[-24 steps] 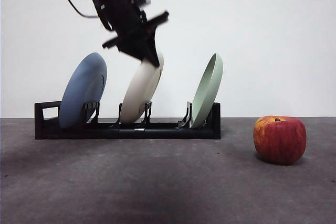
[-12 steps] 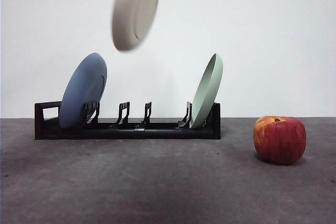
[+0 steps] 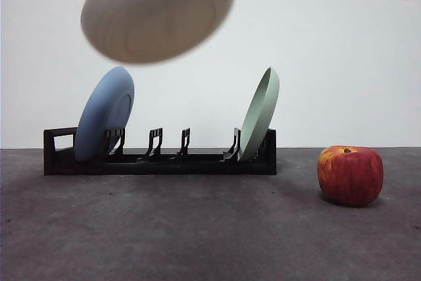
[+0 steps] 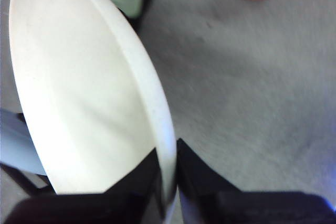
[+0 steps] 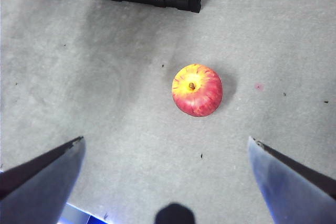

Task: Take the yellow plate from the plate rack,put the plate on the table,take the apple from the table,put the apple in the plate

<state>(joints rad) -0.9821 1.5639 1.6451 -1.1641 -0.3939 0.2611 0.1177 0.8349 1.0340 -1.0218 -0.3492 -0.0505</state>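
Moved since before: one second ago the yellow plate (image 3: 158,12) stood in the middle slot of the plate rack (image 3: 158,161) with the dark arm on its rim. Half a second ago it was up in the air, edge-on. Now it is higher and turned, so its wide round face shows.
Left hand: the left hand (image 4: 168,182) is pinched shut on the rim of the yellow plate, one jaw on each side of the edge. The plate hangs down and out from this hand.
Yellow plate place: in the air, well above the rack and not touching it. The tabletop (image 3: 197,228) is far below the hand.
Rack now: the middle slots are bare. The blue plate (image 3: 104,114) and the green plate (image 3: 260,114) lean in their slots, down under the held plate.
Right hand: the right hand (image 5: 165,145) hangs wide open and holds nothing. The apple (image 5: 197,89) sits on the tabletop below and a little ahead of it, apart from it.
Done: the plate is out of the rack.
Left to do: lay the plate flat on the tabletop, then pick up the apple, then set the apple in the plate.
How far: I think about one step of four is finished.
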